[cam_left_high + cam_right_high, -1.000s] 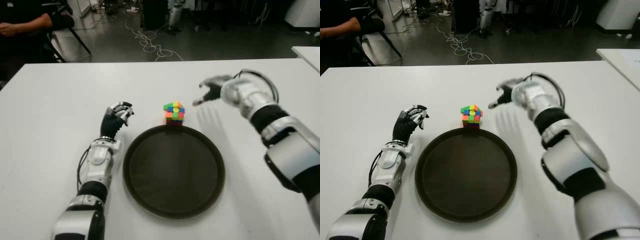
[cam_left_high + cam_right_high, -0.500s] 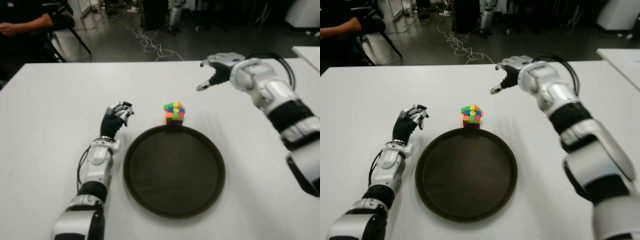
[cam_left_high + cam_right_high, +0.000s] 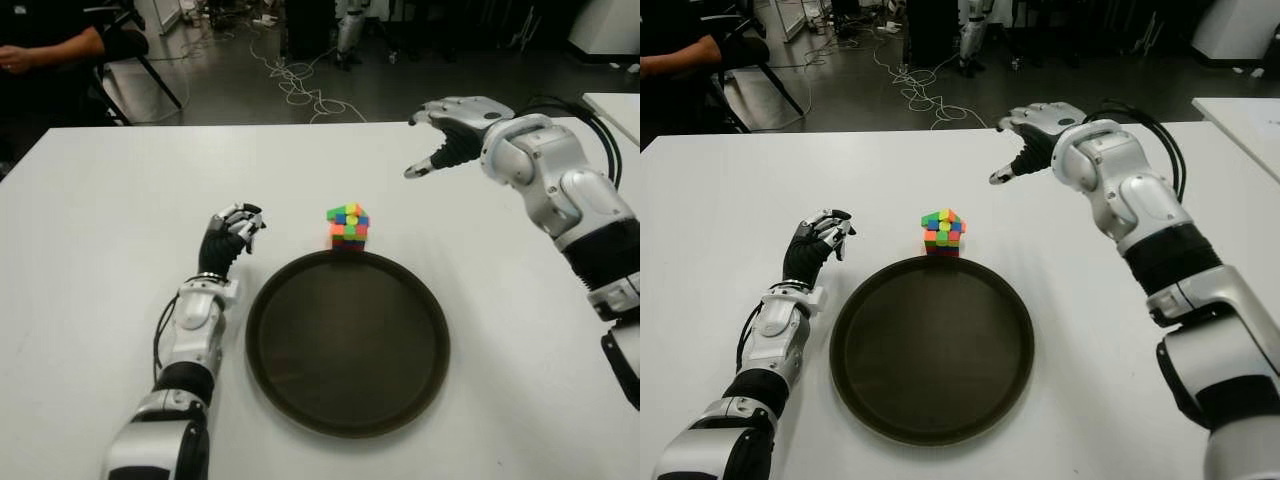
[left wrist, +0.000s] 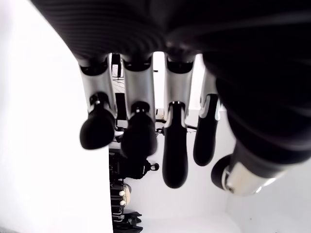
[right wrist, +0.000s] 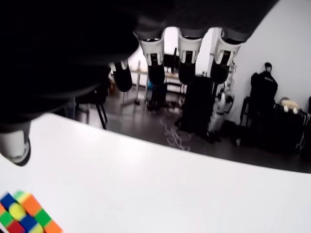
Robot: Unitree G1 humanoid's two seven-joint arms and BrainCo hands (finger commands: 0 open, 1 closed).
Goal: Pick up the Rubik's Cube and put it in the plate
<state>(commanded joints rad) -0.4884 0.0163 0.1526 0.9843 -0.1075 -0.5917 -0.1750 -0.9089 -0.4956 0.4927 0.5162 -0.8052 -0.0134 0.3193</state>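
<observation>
Since the earlier frame, the right hand (image 3: 448, 135) is travelling from a low position just right of the Rubik's Cube (image 3: 348, 225) up and away toward the far edge of the table (image 3: 90, 230); the cube, the plate (image 3: 347, 343) and the left hand (image 3: 232, 238) are keeping their places.

Right hand: it is hovering high over the far-right part of the table, well apart from the cube, with its fingers (image 5: 185, 58) spread and its thumb held away from them. It is holding nothing. In the right wrist view the cube (image 5: 24, 218) is showing only at the frame's corner, clear of every finger.

Left hand: it is idling on the left side of the plate, near the plate's far-left rim, with its fingers (image 4: 139, 138) loosely curled and nothing between them. Whether it is touching the table cannot be told.

Rubik's Cube: it is sitting on the table, just beyond the far rim of the plate, touching it or nearly so, toward the middle of the table. It is not in the plate.

Plate: it is lying toward the near edge of the table and carrying nothing.

Progress, by judgement: no stage is complete. The grasp, the lift, the carry over the rim and the release are all remaining, and the right hand is needing to come back down to the cube first.
</observation>
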